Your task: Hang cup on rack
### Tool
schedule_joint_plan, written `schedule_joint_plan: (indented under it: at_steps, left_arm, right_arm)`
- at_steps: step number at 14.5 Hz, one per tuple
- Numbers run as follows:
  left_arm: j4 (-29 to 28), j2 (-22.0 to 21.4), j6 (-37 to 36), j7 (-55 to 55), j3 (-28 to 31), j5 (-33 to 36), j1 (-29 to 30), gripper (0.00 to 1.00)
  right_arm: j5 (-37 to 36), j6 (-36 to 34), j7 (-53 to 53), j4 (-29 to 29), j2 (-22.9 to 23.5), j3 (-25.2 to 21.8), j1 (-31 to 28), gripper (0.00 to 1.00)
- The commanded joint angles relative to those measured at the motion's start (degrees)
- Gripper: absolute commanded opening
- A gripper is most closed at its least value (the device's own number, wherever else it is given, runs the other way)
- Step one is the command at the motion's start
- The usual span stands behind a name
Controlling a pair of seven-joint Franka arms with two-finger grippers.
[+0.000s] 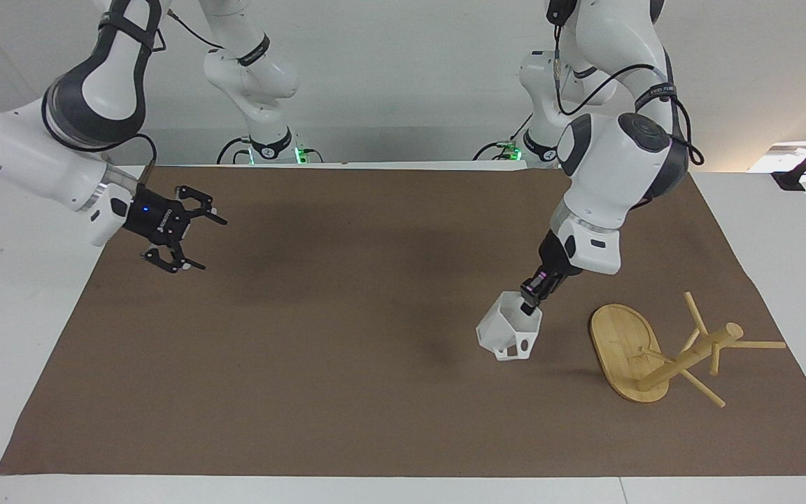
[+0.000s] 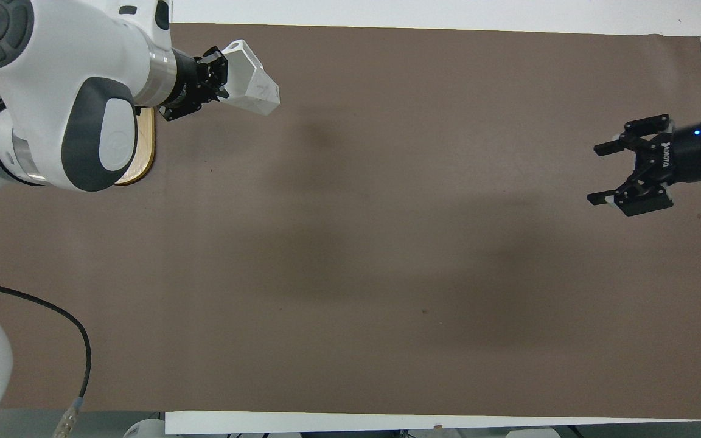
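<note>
Hanging from the left gripper (image 1: 530,302), pinched by its rim, the cup (image 1: 508,329) is beside the rack (image 1: 644,353), while the right gripper (image 1: 189,236) moves away wide open, holding nothing.

A robotics lab, plainly: 2 white robot arms (image 1: 606,175) are mounted at one white table (image 1: 39,294), which carries a brown mat (image 1: 347,364) as a work surface. The wall (image 1: 410,70) is bare and white, cables (image 1: 235,150) trail at the arm bases (small green lights glow there too).
</note>
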Motion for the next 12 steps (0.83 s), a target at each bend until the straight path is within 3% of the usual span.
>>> schedule_joint_plan:
  at_steps: [1,3,5,7,9,11,12]
  left_arm:
    - [-19.0,-9.9,19.1,-0.8,-0.1,0.9,1.1,0.00]
    - [-27.8,-12.1,33.4,0.3,-0.3,0.9,3.0,0.00]
    - [-31.2,-12.6,41.6,0.5,-0.4,0.9,4.7,0.00]
    - [-31.3,-12.5,42.1,0.6,-0.4,1.0,6.7,0.00]
    - [-31.6,-12.1,42.7,0.6,-0.5,1.0,8.5,0.00]
    - [-31.9,-11.5,44.7,0.7,-0.5,1.0,9.3,0.00]
    - [-32.1,-10.6,46.2,0.6,-0.6,0.9,9.7,0.00]
  right_arm:
    - [-9.0,-2.9,13.2,4.6,-2.0,0.9,-0.9,0.99]
    - [-16.4,-10.3,27.8,11.3,-1.9,1.2,-0.1,0.99]
    - [-23.0,-15.0,39.0,17.8,-1.2,1.6,1.4,0.99]
    - [-27.8,-19.3,44.9,23.1,-0.1,1.8,4.0,0.99]
    - [-30.1,-22.8,53.4,24.1,-0.5,0.8,7.4,0.99]
    - [-31.7,-23.5,58.5,24.0,-3.3,-7.3,16.6,0.99]
    - [-31.6,-24.2,59.6,24.0,-3.4,-8.3,17.5,0.99]
